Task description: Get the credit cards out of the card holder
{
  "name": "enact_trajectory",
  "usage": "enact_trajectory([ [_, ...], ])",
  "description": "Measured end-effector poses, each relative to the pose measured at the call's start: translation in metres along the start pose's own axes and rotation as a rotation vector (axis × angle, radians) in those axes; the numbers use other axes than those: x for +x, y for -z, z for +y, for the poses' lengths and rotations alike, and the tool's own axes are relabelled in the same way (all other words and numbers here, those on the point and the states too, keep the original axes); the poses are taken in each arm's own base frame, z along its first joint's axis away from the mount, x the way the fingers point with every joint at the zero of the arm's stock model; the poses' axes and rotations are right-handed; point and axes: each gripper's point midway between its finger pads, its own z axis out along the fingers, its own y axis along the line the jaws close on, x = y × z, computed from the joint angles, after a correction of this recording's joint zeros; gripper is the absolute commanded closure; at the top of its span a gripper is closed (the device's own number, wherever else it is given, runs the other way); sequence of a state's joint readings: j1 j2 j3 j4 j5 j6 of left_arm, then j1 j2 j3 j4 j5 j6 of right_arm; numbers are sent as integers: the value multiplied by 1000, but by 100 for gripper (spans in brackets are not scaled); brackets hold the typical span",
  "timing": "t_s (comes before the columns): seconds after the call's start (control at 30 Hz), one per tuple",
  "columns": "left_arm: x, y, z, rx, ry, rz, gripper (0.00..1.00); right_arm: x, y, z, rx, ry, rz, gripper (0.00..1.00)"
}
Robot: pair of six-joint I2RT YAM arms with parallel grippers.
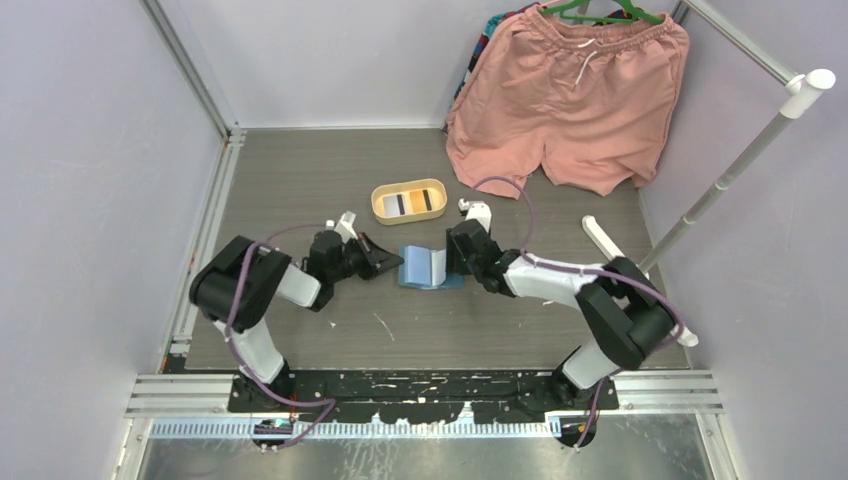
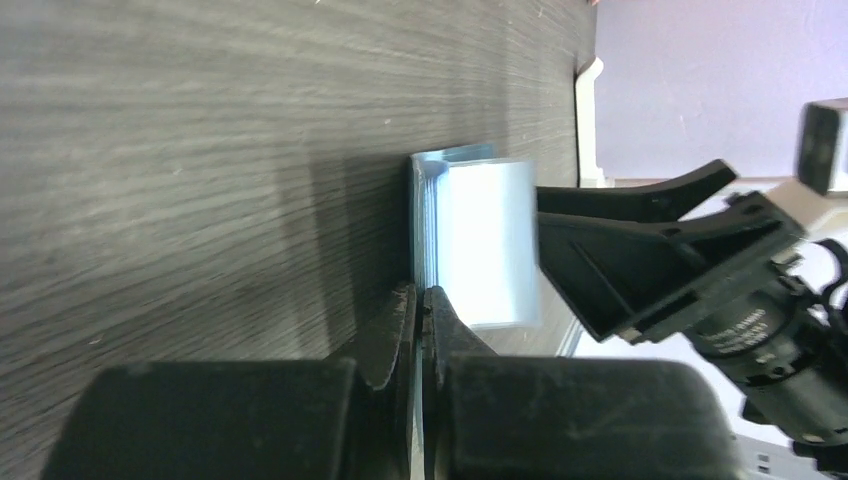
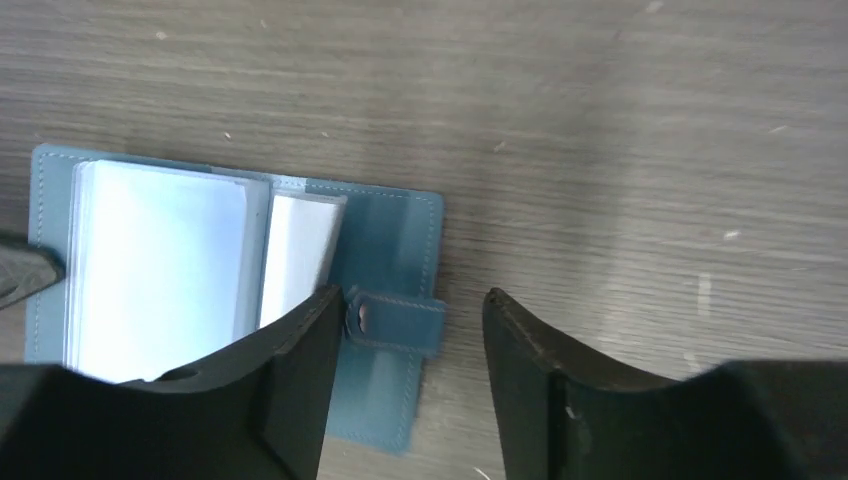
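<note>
While open, wallet (image 1: 422, 268) (blue) between jaws

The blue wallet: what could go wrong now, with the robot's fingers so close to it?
The left fingers are shut on just the thin edge of the wallet, so it might slip free and slide. The right fingers stand open around the wallet's strap, not over the white pockets, so closing here might grab the strap instead of a card.
</note>
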State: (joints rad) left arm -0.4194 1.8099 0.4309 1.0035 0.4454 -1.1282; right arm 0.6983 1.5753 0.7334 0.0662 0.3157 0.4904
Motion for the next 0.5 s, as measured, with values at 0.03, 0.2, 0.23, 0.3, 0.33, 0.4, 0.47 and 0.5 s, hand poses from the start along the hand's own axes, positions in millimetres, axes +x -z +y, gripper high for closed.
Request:
enact_trajectory([
  [0.03,-2,1,-4,-5,-24,3,100,-4,6,-2,5,13,-9,37],
  [0.2,-14,2,-16,-39,-136,6,100,-64,43,14,-57,11,-147,33],
  [0.23,-13,2,-13,-52,-144,12,100,-74,47,19,-77,5,-170,33],
  [0.3,-8,4,-3,-90,-140,30,100,-94,54,36,-139,-9,-206,34],
  [0.33,-6,4,0,-103,-140,37,100,-100,54,43,-164,-14,-212,34],
  [0.4,-4,4,6,-121,-139,47,100,-108,49,60,-219,-22,-212,34],
  [0.47,-2,4,9,-133,-137,53,100,-107,36,75,-260,-25,-188,35],
  [0.5,-1,4,11,-138,-134,57,100,-103,27,81,-277,-23,-167,35],
])
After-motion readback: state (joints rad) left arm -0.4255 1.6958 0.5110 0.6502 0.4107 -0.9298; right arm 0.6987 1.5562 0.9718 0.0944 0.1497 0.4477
